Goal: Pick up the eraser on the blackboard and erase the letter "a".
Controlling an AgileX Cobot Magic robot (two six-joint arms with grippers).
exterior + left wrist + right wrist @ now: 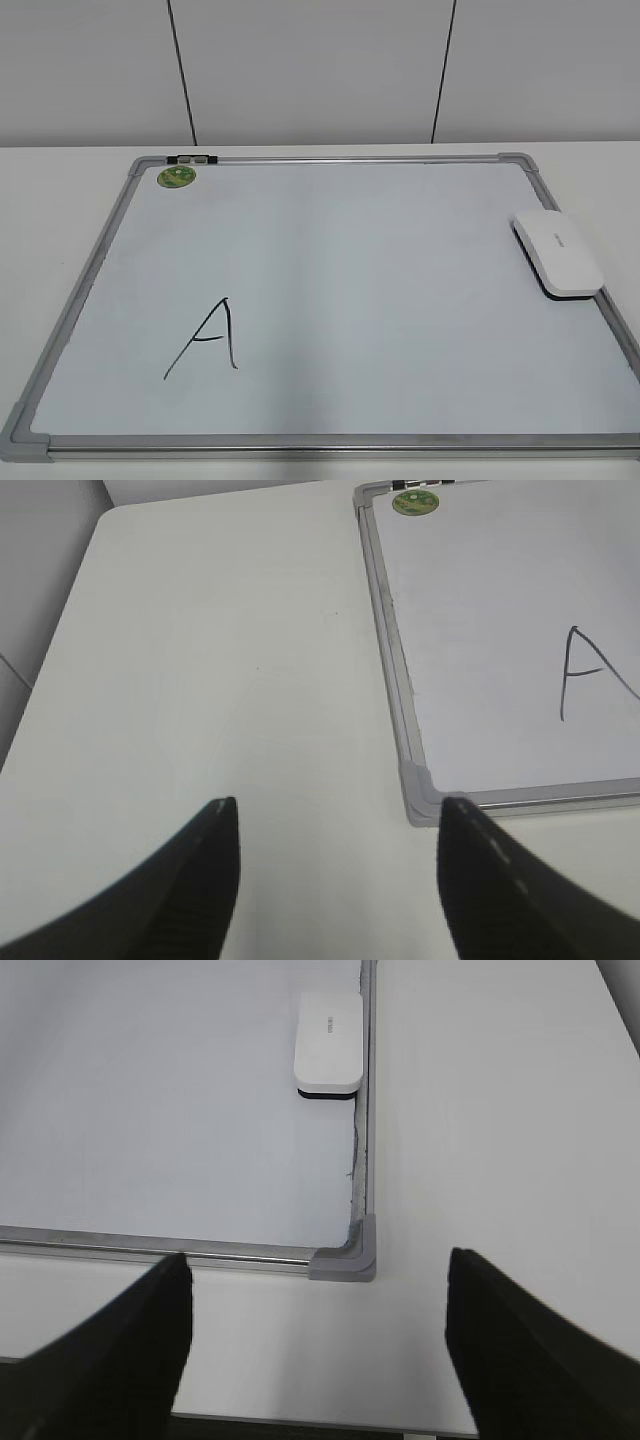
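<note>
The blackboard [380, 300] is a white board in a silver-grey frame, lying flat on the table. It also shows in the left wrist view [480, 600] and the right wrist view [150, 1110]. The white eraser [558, 253] lies on its right edge, dark side down, and is also in the right wrist view [327, 1042]. A large angular capital "A" [210, 338] is drawn at the lower left, also seen in the left wrist view [590, 670]. No small lowercase "a" shows in any view. My left gripper [338, 805] is open and empty over bare table left of the board. My right gripper [318, 1257] is open and empty near the board's near right corner.
A green round magnet [177, 177] sits at the board's far left corner, next to a small clip [194, 158] on the frame. The white table [60, 200] extends around the board. A grey panelled wall [320, 70] stands behind. Neither arm shows in the exterior view.
</note>
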